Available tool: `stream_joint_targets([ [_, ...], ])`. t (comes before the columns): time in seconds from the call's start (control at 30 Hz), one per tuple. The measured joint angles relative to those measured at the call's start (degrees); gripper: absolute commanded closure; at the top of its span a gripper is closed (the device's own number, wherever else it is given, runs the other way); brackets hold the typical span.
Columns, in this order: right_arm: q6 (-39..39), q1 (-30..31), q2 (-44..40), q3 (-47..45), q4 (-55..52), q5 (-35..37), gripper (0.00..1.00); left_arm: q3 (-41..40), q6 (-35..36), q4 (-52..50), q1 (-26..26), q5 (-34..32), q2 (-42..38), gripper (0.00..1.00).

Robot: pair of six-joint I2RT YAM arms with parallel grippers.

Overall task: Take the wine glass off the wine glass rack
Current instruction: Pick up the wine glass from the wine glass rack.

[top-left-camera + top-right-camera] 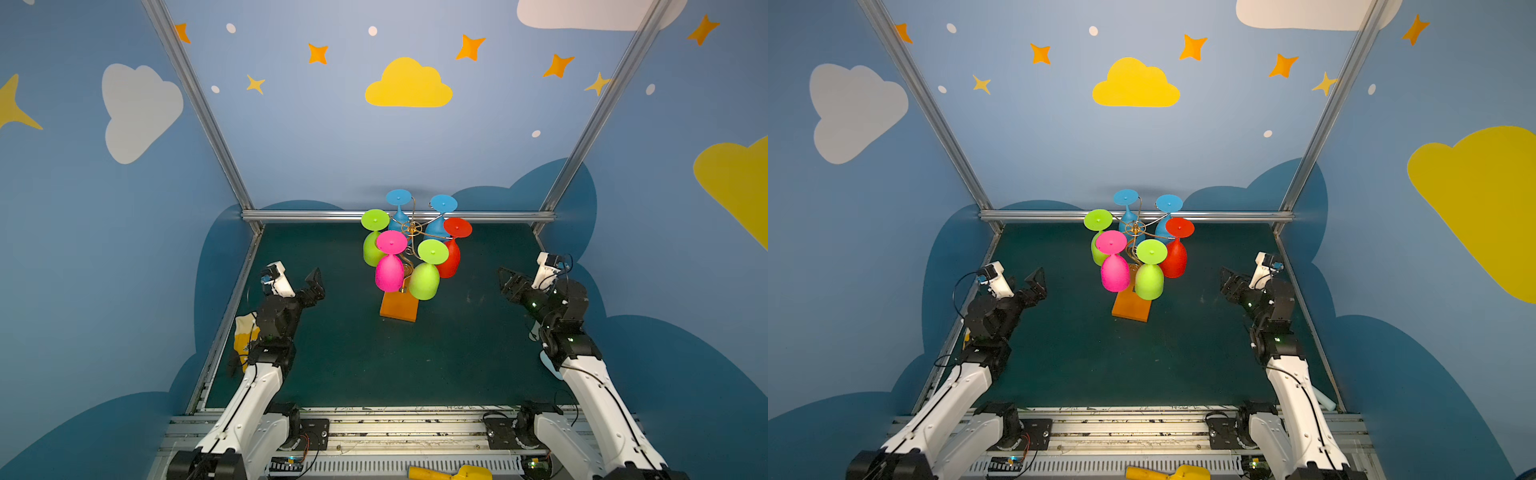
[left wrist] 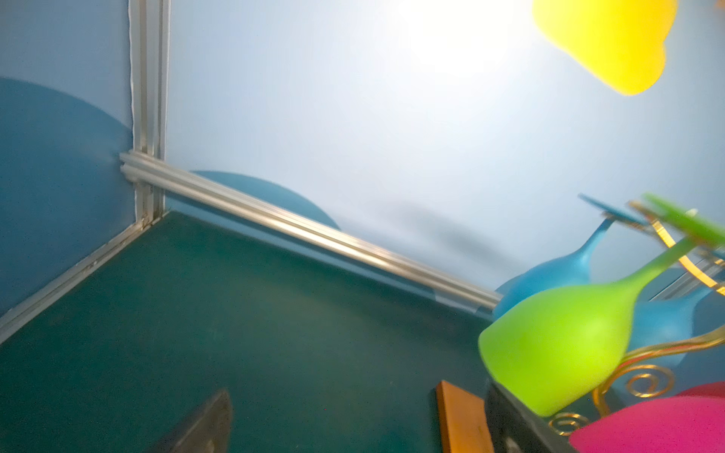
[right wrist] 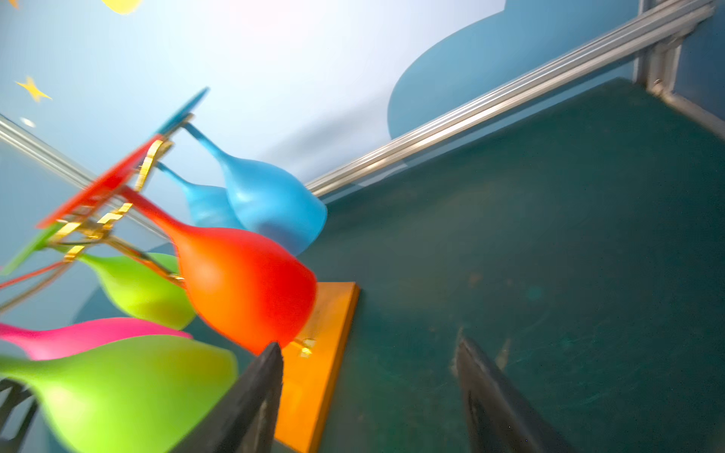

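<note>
Between the open left claw and open right claw stands the wine glass rack.

Top views: bright, evenly lit, sharp in the middle.
Glare: a white bloom high on the wall in the left wrist view.
Shadow: a faint grey smear on that wall near the blue glass.
Blur: both wrist views are smeared; the red glass is soft-edged.
Distortion: the posts splay outward at the top-view edges.
</note>
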Motion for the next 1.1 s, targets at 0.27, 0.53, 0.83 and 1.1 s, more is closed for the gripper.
stream_joint_targets([
  [0.27,9.6,0.0,4.1,11.2,-1.2,-14.8,0.29,2.9,-0.8,-5.4,0.0,1.4,-5.9,0.01],
  [0.53,20.4,0.0,16.0,18.3,2.4,-25.9,0.43,2.9,-0.9,-7.5,0.1,2.7,-6.0,0.01],
  [0.83,26.9,0.6,27.9,25.4,7.3,-30.4,0.52,2.9,-1.2,-7.5,0.5,3.7,-5.9,0.01],
  [1.1,31.5,2.2,38.8,32.7,12.9,-35.0,0.58,2.8,-1.7,-7.4,0.5,3.8,-5.9,0.01],
])
